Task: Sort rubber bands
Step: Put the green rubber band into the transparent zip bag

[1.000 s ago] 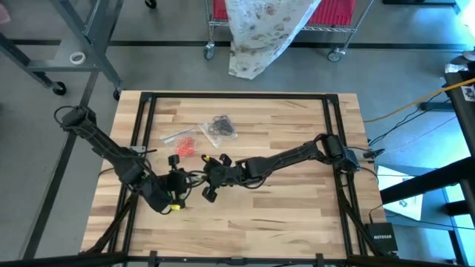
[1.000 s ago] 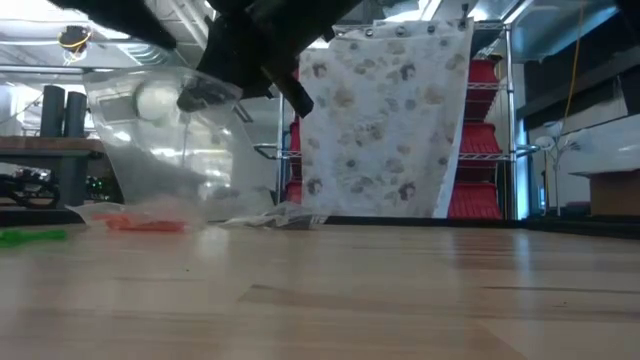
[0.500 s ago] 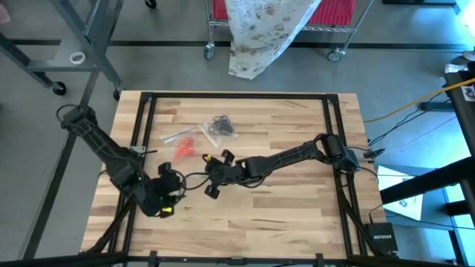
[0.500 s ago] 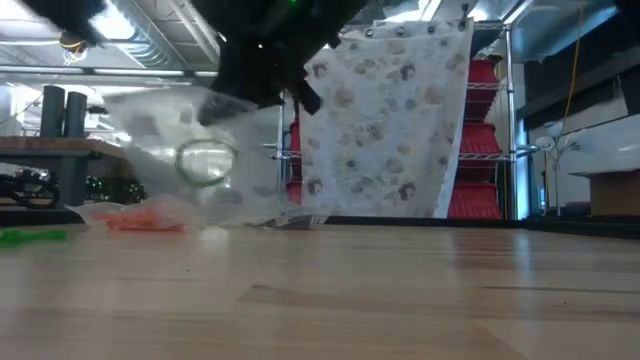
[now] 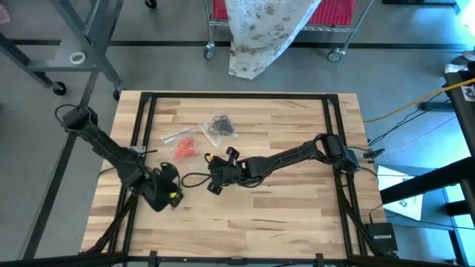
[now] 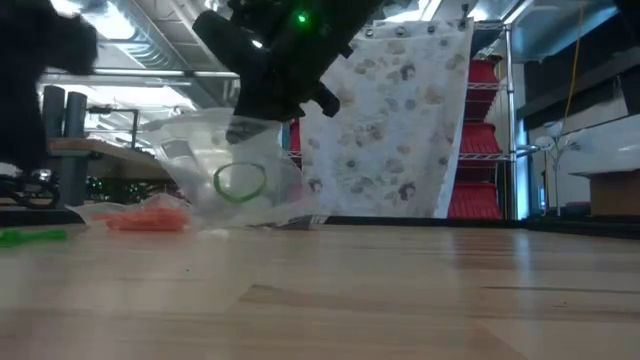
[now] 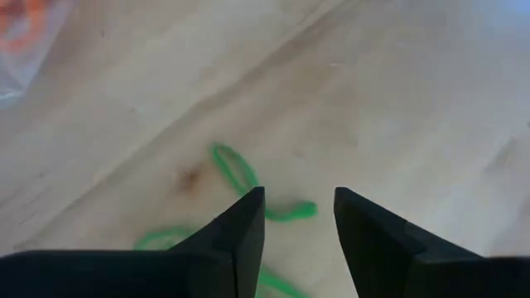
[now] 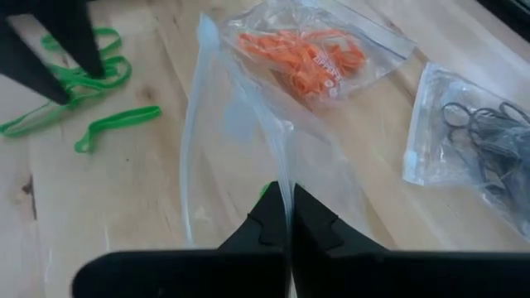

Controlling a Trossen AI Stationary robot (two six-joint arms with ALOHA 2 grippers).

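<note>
though apart, green rubber bands (image 7: pixel 240 178) beneath left end effector (image 7: pixel 299 217)

Loose rubber bands (image 8: pixel 79 83) on the counter (image 5: pixel 297 119) near the left gripper (image 7: pixel 298 217), beside three bags (image 8: pixel 323 58).

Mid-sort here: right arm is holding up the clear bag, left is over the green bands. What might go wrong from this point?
1. The right end effector pinches only the edge of the clear bag; it may slip, spilling the green band inside.
2. The left end effector, open, hovers over overlapping green rubber bands; it may grab several or miss.
</note>
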